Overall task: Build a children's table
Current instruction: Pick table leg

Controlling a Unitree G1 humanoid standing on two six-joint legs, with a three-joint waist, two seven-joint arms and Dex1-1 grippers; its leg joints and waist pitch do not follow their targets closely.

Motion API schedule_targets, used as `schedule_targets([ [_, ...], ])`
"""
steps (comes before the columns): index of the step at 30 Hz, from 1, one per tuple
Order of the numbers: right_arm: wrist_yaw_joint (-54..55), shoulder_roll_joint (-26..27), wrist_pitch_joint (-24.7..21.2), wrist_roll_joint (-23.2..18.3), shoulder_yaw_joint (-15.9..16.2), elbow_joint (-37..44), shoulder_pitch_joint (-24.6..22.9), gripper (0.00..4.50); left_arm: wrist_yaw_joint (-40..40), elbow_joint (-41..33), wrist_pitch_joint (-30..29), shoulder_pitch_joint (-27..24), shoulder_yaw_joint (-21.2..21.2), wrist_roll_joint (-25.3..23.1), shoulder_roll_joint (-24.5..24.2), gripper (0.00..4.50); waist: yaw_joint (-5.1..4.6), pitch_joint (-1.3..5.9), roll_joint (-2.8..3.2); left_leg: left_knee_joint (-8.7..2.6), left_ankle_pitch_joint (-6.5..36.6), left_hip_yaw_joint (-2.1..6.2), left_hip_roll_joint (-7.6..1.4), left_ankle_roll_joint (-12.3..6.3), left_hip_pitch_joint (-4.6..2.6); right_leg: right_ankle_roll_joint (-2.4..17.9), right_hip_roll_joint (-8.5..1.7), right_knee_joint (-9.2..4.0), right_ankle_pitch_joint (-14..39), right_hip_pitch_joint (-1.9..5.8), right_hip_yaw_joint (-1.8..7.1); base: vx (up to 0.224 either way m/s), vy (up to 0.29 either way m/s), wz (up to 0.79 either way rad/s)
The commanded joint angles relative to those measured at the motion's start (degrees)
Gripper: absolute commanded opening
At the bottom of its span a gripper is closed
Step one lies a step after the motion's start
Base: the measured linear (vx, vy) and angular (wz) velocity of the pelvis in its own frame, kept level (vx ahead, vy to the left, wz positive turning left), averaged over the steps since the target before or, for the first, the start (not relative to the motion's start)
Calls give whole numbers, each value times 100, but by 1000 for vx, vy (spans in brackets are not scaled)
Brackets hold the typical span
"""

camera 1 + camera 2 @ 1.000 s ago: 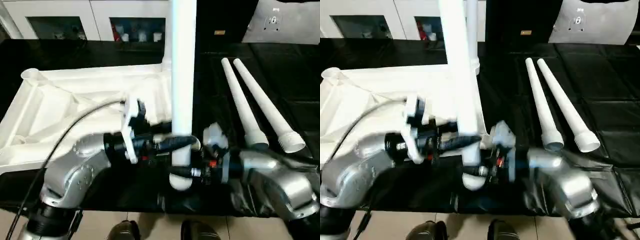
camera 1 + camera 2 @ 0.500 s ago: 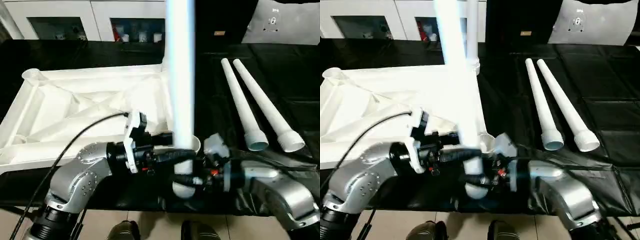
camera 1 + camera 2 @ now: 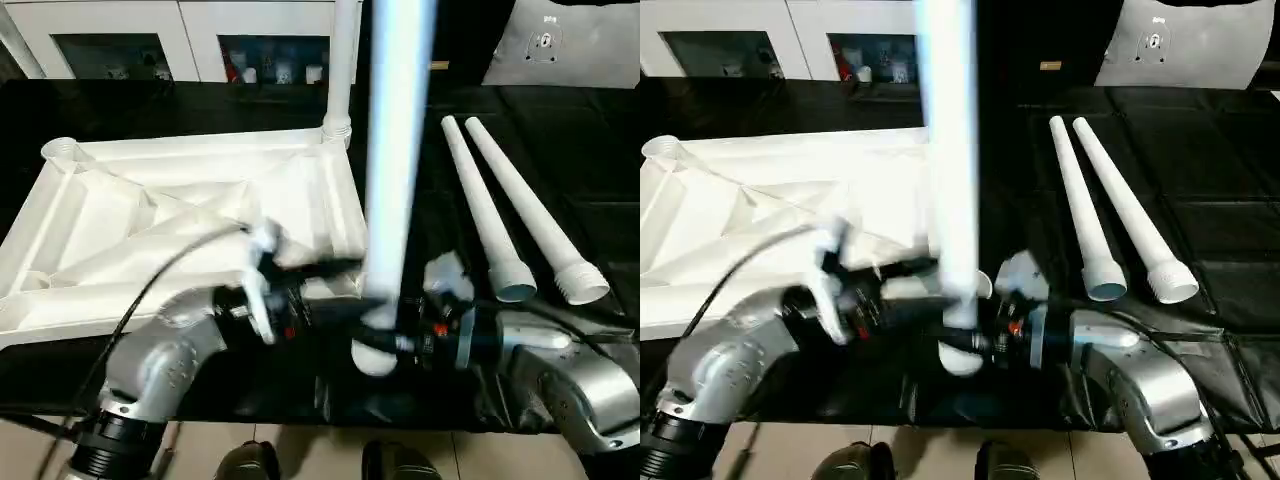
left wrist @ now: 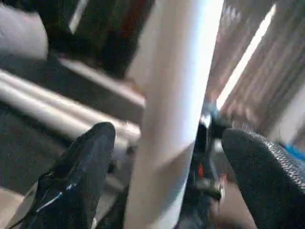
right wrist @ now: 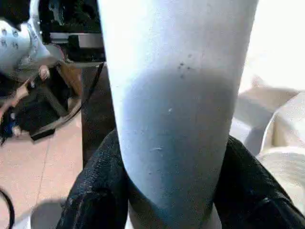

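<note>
One upright leg (image 3: 395, 170) clamped in R gripper (image 3: 385, 345); L gripper (image 4: 167, 186) wide, astride.

So the left claw (image 3: 335, 268) has let go of the long tapered white plastic leg (image 3: 395, 170). A second ago its black fingers (image 4: 81, 176) were pinched on the tube; now they stand wide with a gap either side. The leg, with the right claw (image 3: 385, 335) clamped on its low end, has swung toward the table's right edge. That uncovers another white leg (image 3: 342, 65) standing in the upturned white ribbed tabletop's (image 3: 190, 225) far corner socket.
</note>
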State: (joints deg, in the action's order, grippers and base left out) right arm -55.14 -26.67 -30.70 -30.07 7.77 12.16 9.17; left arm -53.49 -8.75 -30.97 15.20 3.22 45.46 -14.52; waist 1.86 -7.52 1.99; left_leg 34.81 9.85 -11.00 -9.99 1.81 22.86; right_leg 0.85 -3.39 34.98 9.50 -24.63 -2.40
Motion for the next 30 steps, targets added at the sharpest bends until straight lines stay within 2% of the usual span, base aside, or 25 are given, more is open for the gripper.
schedule_targets([
  [1,104,60,-34,-160,-162,207,127,192,288,-98,-51,-10,-390,453,114,439,5,417,-8,-402,1343,132,-251,-260,-126,1080,-366,-514,2024,314,239,0,0,0],
  [2,120,69,-19,-148,-169,203,137,192,347,-94,-50,-5,-463,537,152,439,9,424,-28,-398,1366,138,-243,-254,-129,1084,-369,-525,2040,319,231,0,0,0],
  [3,174,97,12,-116,-170,191,170,192,493,-50,-56,35,-596,649,223,439,15,415,5,-410,1397,149,-246,-246,-131,1036,-360,-522,2105,312,228,0,0,0],
  [4,222,122,35,-93,-164,186,198,192,590,-18,-62,77,-677,656,272,439,5,415,-8,-413,1410,143,-249,-248,-135,1015,-353,-536,2111,308,229,0,0,0],
  [8,447,268,98,15,-128,226,319,192,884,105,111,313,-477,-146,232,439,8,405,-8,-425,1455,151,-254,-217,-165,834,-358,-561,2285,286,241,0,0,0],
  [10,650,365,152,159,-110,218,411,192,1350,201,93,507,-191,-764,162,439,10,405,3,-443,1464,165,-270,-180,-158,791,-352,-554,2248,285,242,0,0,0],
  [12,842,451,202,285,-107,160,500,192,1425,116,66,602,182,-1161,31,439,6,418,4,-454,1411,186,-269,-139,-153,742,-367,-525,2161,297,243,0,0,0],
  [14,1030,498,311,441,-95,51,591,192,1478,-88,46,684,418,-1271,16,439,11,428,-1,-444,1331,172,-273,-122,-148,828,-386,-523,2007,303,257,0,0,0],
  [15,1072,502,328,474,-90,25,612,192,1491,-205,11,715,453,-1233,44,439,5,430,25,-434,1279,163,-258,-123,-136,898,-372,-511,1818,313,252,0,0,0],
  [18,1202,521,354,582,-104,-59,654,192,1436,-543,-41,787,578,-1229,63,439,13,445,6,-414,1110,147,-246,-222,-117,1065,-378,-478,1449,343,253,0,0,0],
  [21,1411,516,311,800,-100,-181,700,191,1433,-745,-43,843,772,-1405,31,439,9,436,14,-413,1056,149,-245,-254,-119,1058,-373,-492,1550,339,240,0,0,0],
  [23,1550,535,256,879,-127,-289,764,191,1447,-755,66,862,979,-1699,-48,439,8,428,5,-416,1070,147,-247,-247,-119,1053,-377,-501,1628,336,245,0,0,0],
  [24,1658,593,177,836,-189,-337,836,191,1494,-688,261,873,1203,-2071,-140,439,11,420,19,-425,1110,154,-262,-261,-130,1041,-361,-508,1640,317,244,0,0,0],
  [26,1696,644,195,798,-230,-330,860,191,1559,-625,306,873,1206,-2146,-126,439,10,435,29,-422,1132,154,-259,-231,-122,999,-365,-495,1567,338,240,0,0,0],
  [27,1760,726,266,753,-306,-316,879,191,1682,-509,337,883,1107,-2177,-78,439,-5,414,50,-427,1159,150,-254,-214,-114,1011,-360,-494,1551,325,241,0,0,0],
  [28,1811,806,349,704,-382,-309,895,191,1779,-410,355,893,1002,-2208,-41,439,-17,416,23,-424,1218,149,-239,-188,-107,995,-364,-496,1623,338,234,0,0,0],
  [29,1955,884,398,706,-463,-324,917,191,1820,-315,381,902,915,-2224,-47,439,-17,416,23,-424,1218,149,-239,-188,-107,995,-364,-496,1623,338,234,0,0,0],
  [30,2199,905,261,766,-548,-343,949,191,1789,-141,447,911,760,-2230,-136,439,-29,407,27,-423,1228,151,-220,-166,-107,927,-360,-522,1797,322,232,0,0,0],
])
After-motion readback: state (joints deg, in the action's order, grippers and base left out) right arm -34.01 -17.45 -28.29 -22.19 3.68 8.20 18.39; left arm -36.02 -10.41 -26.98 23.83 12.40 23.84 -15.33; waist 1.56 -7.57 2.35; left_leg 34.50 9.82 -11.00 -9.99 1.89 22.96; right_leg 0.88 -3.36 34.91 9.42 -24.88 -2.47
